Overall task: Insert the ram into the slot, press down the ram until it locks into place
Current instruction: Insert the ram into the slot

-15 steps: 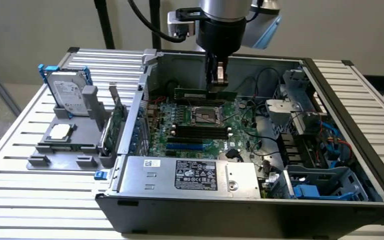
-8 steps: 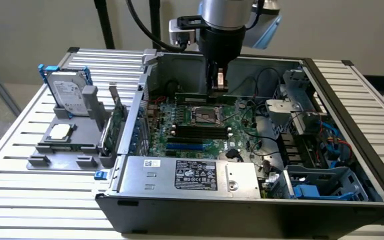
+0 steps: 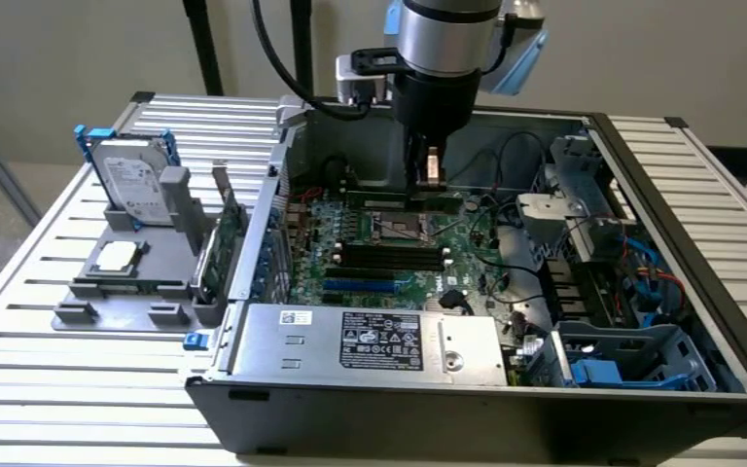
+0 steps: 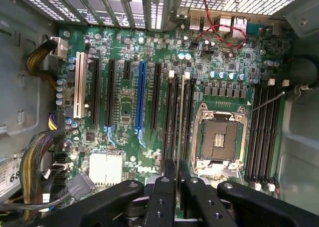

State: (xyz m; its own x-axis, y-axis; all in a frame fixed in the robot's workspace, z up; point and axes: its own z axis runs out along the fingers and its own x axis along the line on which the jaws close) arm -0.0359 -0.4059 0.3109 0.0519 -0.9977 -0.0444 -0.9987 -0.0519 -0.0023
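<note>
We see the gripper [image 4: 178,168] with its fingers [image 4: 167,187] closed on the ram [image 4: 180,117], holding it edge-on and lengthwise over the black memory slots [image 4: 189,118] beside the empty CPU socket [image 4: 219,137], apparently to line its edge up with one; seating we cannot judge.

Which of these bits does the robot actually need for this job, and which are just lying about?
Needed: the ram, gripped in the jaws; the black memory slots.
Lying about: hard drive, loose processor chip, expansion card, grey holder tray.
</note>
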